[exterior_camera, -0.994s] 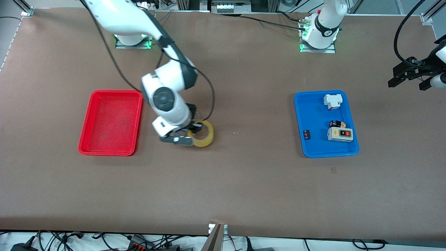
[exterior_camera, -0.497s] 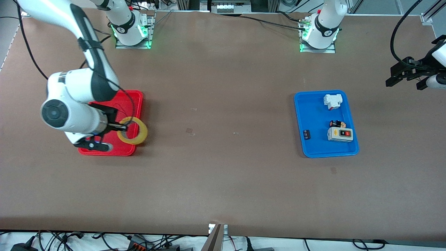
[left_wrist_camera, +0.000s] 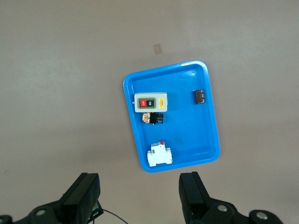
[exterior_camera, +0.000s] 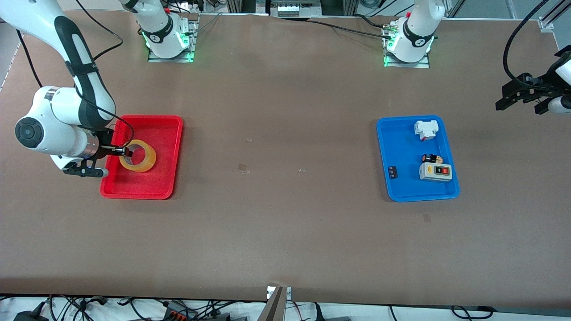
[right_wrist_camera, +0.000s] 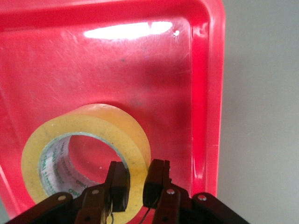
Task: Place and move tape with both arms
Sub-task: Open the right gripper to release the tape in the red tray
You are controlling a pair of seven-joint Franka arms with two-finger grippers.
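Front view. The right gripper (exterior_camera: 125, 152) pinches the wall of the tape (exterior_camera: 138, 156) over the red tray (exterior_camera: 156, 187), at the right arm's end of the table. The blue tray (exterior_camera: 401, 187), toward the left arm's end, holds a white breaker (exterior_camera: 425, 129), a grey switch box (exterior_camera: 436, 171) with a yellow label and red and black buttons, a small black-and-orange part (exterior_camera: 431, 158) and a small dark block (exterior_camera: 392, 172). The left gripper (exterior_camera: 519, 96) waits in the air at that end of the table.

Left wrist view. The left gripper's fingers (left_wrist_camera: 83, 196) stand wide apart, holding nothing, high above the blue tray (left_wrist_camera: 187, 140).

Right wrist view. One finger (right_wrist_camera: 118, 184) sits inside the tape's core, the other outside, clamped on the wall. Printing on the inner core (right_wrist_camera: 51, 163) is too small to read. Whether the roll touches the tray floor cannot be told.
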